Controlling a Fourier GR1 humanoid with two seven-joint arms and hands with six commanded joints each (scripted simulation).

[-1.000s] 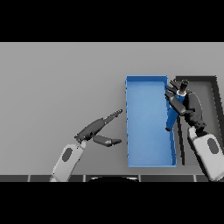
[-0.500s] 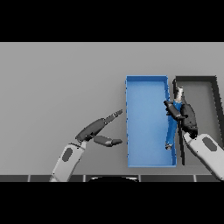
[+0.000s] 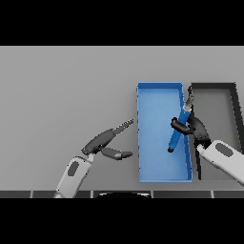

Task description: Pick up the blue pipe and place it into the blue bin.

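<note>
Head view: right hand, fingers clamped on blue pipe, had shifted left from dark tray. Pipe now hung tilted over blue bin, along its right wall. Release likely next. Left hand idle on table, fingers relaxed.

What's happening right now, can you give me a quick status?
Right hand shut on blue pipe, tilted over blue bin. Left hand open, idle. Nothing in the way.
</note>
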